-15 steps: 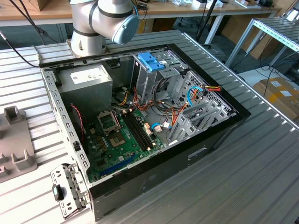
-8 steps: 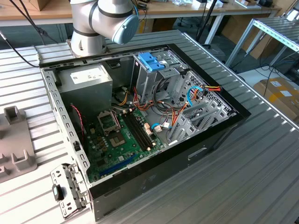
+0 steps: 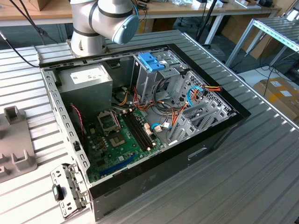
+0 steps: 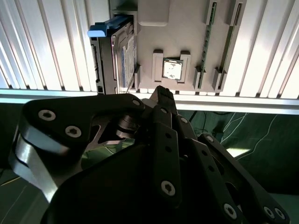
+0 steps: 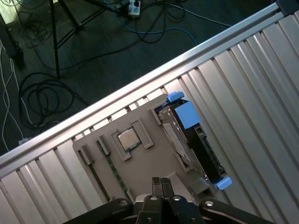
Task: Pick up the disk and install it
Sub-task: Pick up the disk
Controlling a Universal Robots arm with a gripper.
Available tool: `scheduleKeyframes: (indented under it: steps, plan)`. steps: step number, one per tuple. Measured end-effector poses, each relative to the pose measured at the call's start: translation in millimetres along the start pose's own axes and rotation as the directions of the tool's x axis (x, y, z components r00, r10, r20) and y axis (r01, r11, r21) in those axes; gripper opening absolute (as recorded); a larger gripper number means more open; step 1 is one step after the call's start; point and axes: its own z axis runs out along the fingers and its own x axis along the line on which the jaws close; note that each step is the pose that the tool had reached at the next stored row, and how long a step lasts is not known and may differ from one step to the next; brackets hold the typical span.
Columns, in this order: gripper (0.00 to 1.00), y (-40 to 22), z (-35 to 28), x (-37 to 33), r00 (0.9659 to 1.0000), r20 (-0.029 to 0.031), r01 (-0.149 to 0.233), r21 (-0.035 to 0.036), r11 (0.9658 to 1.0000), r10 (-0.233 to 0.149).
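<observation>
The disk [image 5: 198,142] stands on edge in a slot of a grey holder tray [image 5: 140,163]. Its body is dark, with a light blue carrier around it. In the second wrist view the disk [image 4: 122,56] sits at one end of the same tray [image 4: 182,28]. My gripper [image 5: 161,183] hovers above the tray with its fingertips together and nothing between them. It is off to the side of the disk and apart from it. The second wrist view has the gripper [image 4: 163,93] over the tray's edge, near the disk's lower end.
The tray also carries a processor chip [image 5: 128,139] and memory sticks [image 5: 112,165]. An open computer case [image 3: 154,116] lies on the ribbed aluminium table [image 3: 243,177], with a drive cage and darker blue latch [image 3: 152,61] inside. The table edge [image 5: 117,100] borders floor cables.
</observation>
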Motion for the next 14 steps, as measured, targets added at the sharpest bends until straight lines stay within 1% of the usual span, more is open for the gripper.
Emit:
scheduleKeyframes:
  steps: [14]
  plan:
    - [0.11,0.0,0.0,0.0,0.9998,-0.0009,0.019,-0.0005,0.9998,-0.019]
